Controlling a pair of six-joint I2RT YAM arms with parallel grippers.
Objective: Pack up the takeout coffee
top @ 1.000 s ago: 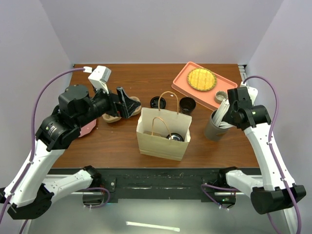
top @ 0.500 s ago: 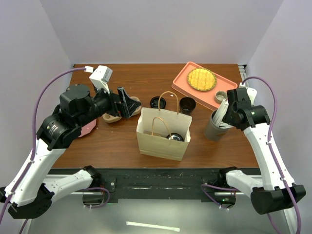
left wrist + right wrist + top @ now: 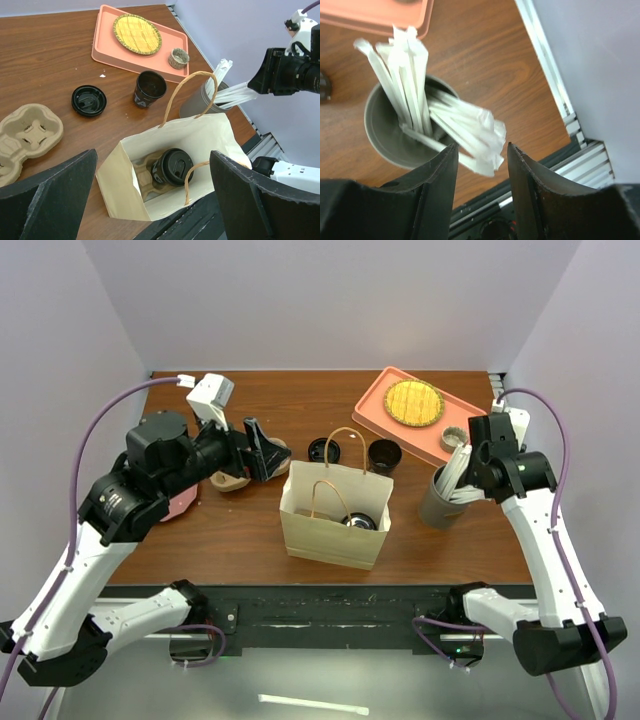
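Note:
One takeout coffee (image 3: 172,166), a black cup with a black lid, sits in a pulp carrier inside the open paper bag (image 3: 220,135); it also shows in the top view (image 3: 358,521). A second black cup (image 3: 148,88) stands open on the table behind the bag, its lid (image 3: 89,100) lying to its left. My left gripper (image 3: 155,200) is open and empty, held wide above the bag's left side (image 3: 265,455). My right gripper (image 3: 481,165) is open at the grey cup (image 3: 395,135), with the ends of the white utensils (image 3: 465,125) between its jaws.
A second tan pulp carrier (image 3: 27,135) lies at the left. A salmon tray (image 3: 107,50) with a woven coaster and a small cup sits at the back right. The table's right edge and metal rail (image 3: 555,90) are close to the grey cup.
Both arms shifted only slightly; the right gripper edged a little back from the grey cup. The bag and cups have not moved.

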